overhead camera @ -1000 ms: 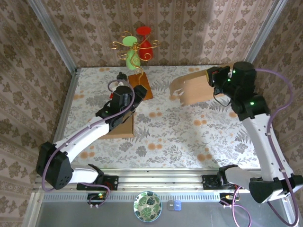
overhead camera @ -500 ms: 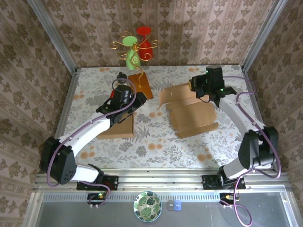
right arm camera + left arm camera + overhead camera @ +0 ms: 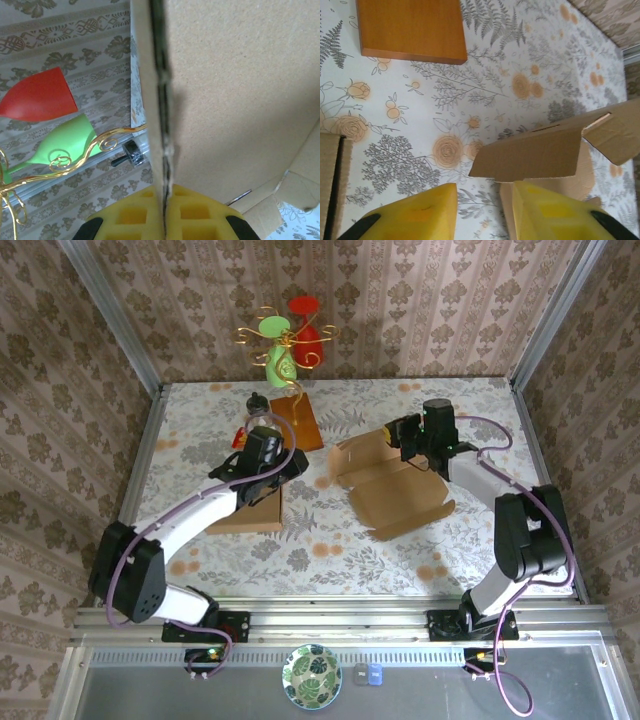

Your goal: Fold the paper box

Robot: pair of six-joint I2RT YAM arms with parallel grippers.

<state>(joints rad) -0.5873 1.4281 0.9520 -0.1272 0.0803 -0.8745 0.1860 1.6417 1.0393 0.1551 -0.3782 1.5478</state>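
The brown paper box (image 3: 395, 490) lies unfolded and partly raised on the flowered table, right of centre. My right gripper (image 3: 405, 437) holds its back wall. In the right wrist view the yellow pads (image 3: 135, 215) are shut (image 3: 164, 210) on the edge of that upright cardboard wall (image 3: 240, 100). My left gripper (image 3: 285, 468) hovers left of the box. Its yellow fingers (image 3: 415, 215) stand open (image 3: 485, 215) over the table, with a box flap (image 3: 535, 155) just ahead, and the right finger overlaps the cardboard's edge.
A second flat cardboard piece (image 3: 255, 512) lies under my left arm and shows again at the left edge (image 3: 330, 170). An orange wooden board (image 3: 298, 420) (image 3: 410, 27) sits at the back, with a gold wire stand holding red and green ornaments (image 3: 285, 340) behind it.
My right gripper has brought the box down from the raised back right to the table and shifted it left toward centre. My left gripper has moved lower.
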